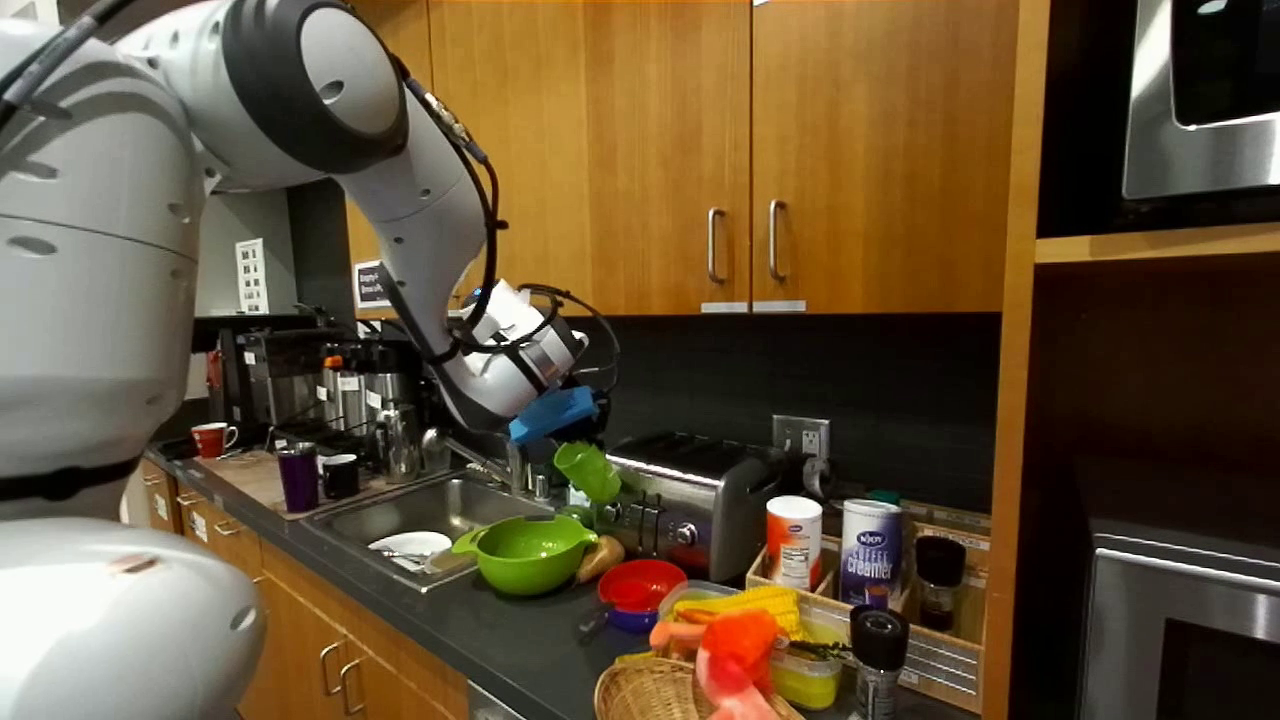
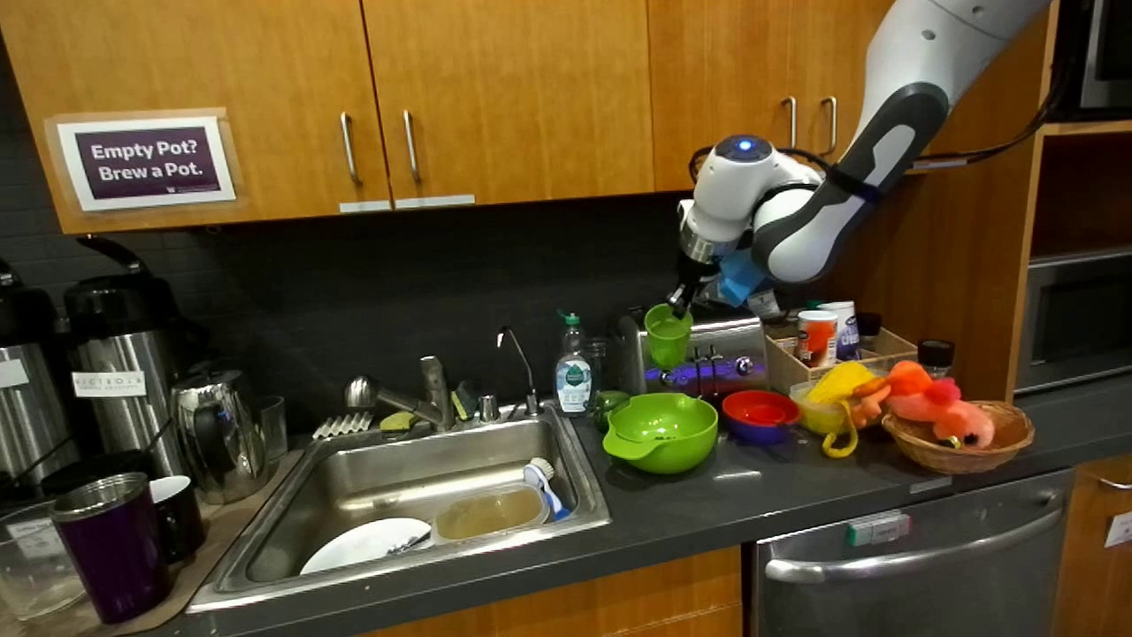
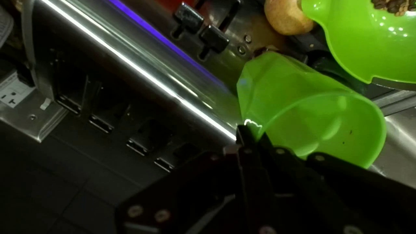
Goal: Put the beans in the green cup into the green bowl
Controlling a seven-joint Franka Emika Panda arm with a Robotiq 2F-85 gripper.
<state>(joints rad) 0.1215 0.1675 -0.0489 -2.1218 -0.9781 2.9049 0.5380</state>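
Note:
My gripper point(image 3: 255, 135) is shut on the rim of the green cup point(image 3: 276, 81), one finger inside and one outside. In both exterior views the cup point(image 1: 590, 472) point(image 2: 668, 341) hangs in the air in front of the toaster, tilted. In the wrist view its visible inside holds only a few dark specks; part is hidden by the fingers. The green bowl point(image 2: 668, 456) stands on the counter below the cup and towards the sink; it also shows in an exterior view point(image 1: 525, 578) and at the wrist view's corner point(image 3: 354, 39). Brown beans point(image 3: 395, 6) lie in the bowl.
The silver toaster point(image 1: 700, 510) stands close behind the cup. A red dish point(image 2: 761, 409) sits beside the bowl, and a brown round item point(image 1: 602, 558) lies between bowl and toaster. The sink point(image 2: 354, 469), soap bottle point(image 2: 573, 376) and basket point(image 2: 959, 456) flank the area.

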